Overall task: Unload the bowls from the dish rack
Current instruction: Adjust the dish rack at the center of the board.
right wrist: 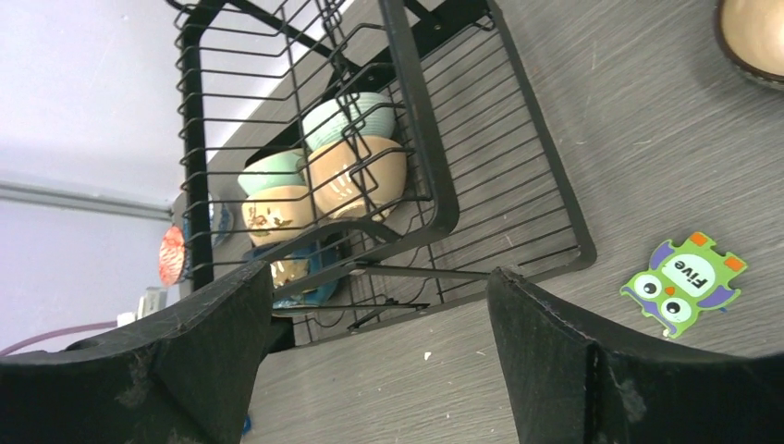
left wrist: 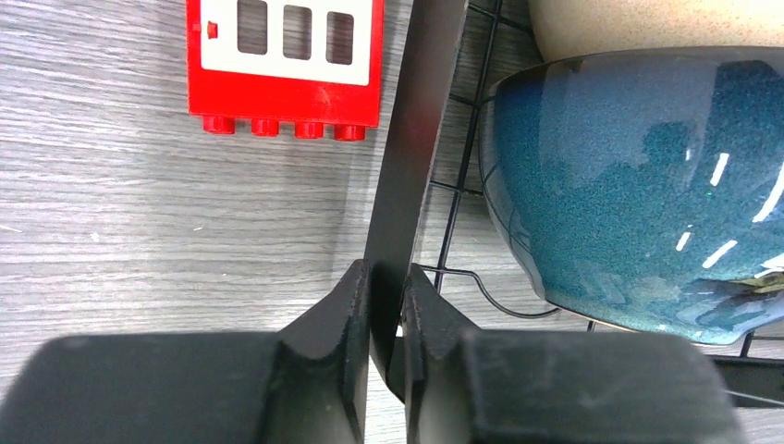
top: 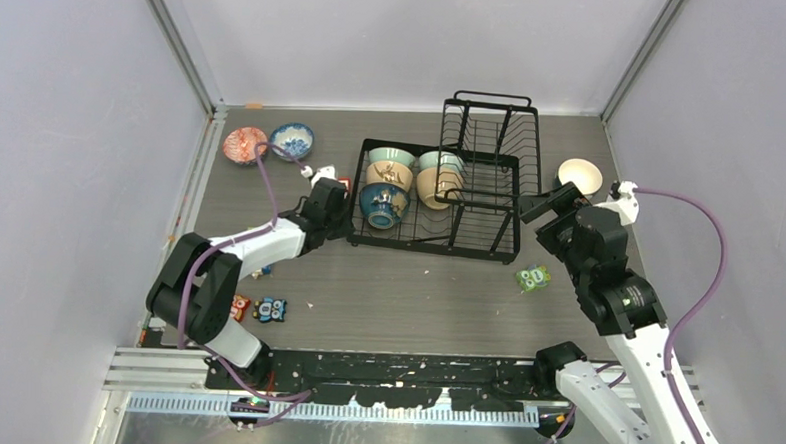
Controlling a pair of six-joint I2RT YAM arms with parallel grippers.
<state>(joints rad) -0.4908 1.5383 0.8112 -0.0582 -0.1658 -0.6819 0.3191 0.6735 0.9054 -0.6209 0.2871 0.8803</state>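
The black wire dish rack (top: 433, 252) stands mid-table. Its left half holds several bowls: a dark blue one (top: 382, 204), two tan ones (top: 391, 174) and two pale green ones (top: 392, 156). My left gripper (top: 348, 208) is at the rack's left rim. In the left wrist view its jaws (left wrist: 386, 277) are shut on the flat black rim bar (left wrist: 421, 120), beside the dark blue bowl (left wrist: 638, 185). My right gripper (top: 545, 204) hangs open by the rack's right side, with the rack's black bars and wires in view between its fingers (right wrist: 379, 296). Through the wires I see a tan bowl (right wrist: 356, 176).
A red patterned bowl (top: 244, 144) and a blue-and-white bowl (top: 292, 140) sit at the back left. A cream bowl (top: 580, 176) sits right of the rack. A red block (left wrist: 285, 65) lies by the left rim. A green owl piece (top: 533, 278) and small toys (top: 270, 309) lie nearer the front.
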